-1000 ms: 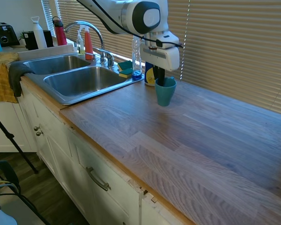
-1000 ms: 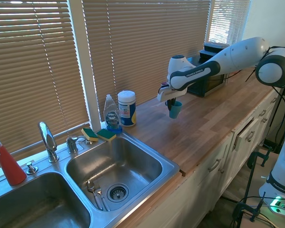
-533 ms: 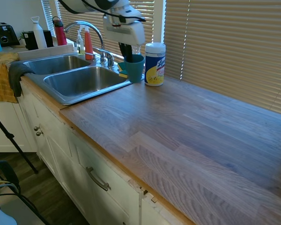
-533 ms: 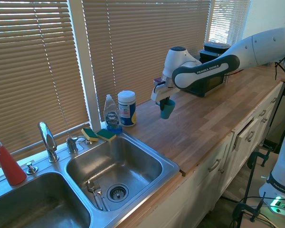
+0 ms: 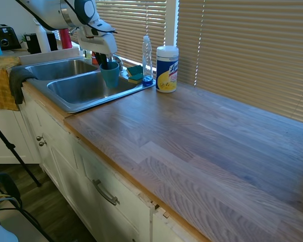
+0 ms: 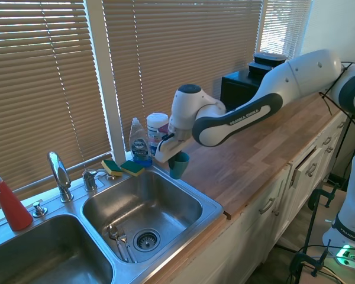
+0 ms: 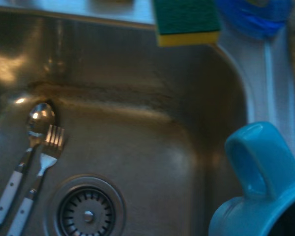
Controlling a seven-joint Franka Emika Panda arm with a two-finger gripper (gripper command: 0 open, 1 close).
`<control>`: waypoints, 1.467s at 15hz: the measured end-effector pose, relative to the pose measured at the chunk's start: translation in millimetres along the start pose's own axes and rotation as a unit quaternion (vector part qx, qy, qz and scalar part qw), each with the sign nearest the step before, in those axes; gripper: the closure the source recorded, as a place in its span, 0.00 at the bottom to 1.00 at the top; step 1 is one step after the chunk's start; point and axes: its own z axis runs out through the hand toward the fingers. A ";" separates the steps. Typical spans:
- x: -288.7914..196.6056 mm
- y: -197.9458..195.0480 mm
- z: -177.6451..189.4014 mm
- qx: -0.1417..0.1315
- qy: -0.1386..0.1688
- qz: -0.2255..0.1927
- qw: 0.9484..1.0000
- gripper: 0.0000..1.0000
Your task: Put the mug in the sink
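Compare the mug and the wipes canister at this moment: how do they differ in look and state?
The mug is plain teal and tapered; the wipes canister is a white cylinder with a yellow label. The mug is shorter than the canister. The mug hangs in the gripper above the near basin of the sink, while the canister stands on the counter beside the sink. Both are upright.

White glossy arm [image 6: 266, 94], rounded segments, dark grey band along forearm with white "FRANKA EMIKA" lettering, black circular joint caps. Gripper [image 5: 107, 63]: white boxy body, black fingers. Thin black cable runs along upper links.
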 end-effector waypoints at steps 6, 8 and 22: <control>-51.5 -63.6 98.4 -0.033 -0.006 -0.002 0.999 1.00; -59.1 -68.1 138.5 -0.051 -0.010 0.002 0.999 1.00; -49.8 -75.4 240.3 -0.093 -0.018 0.031 0.995 0.00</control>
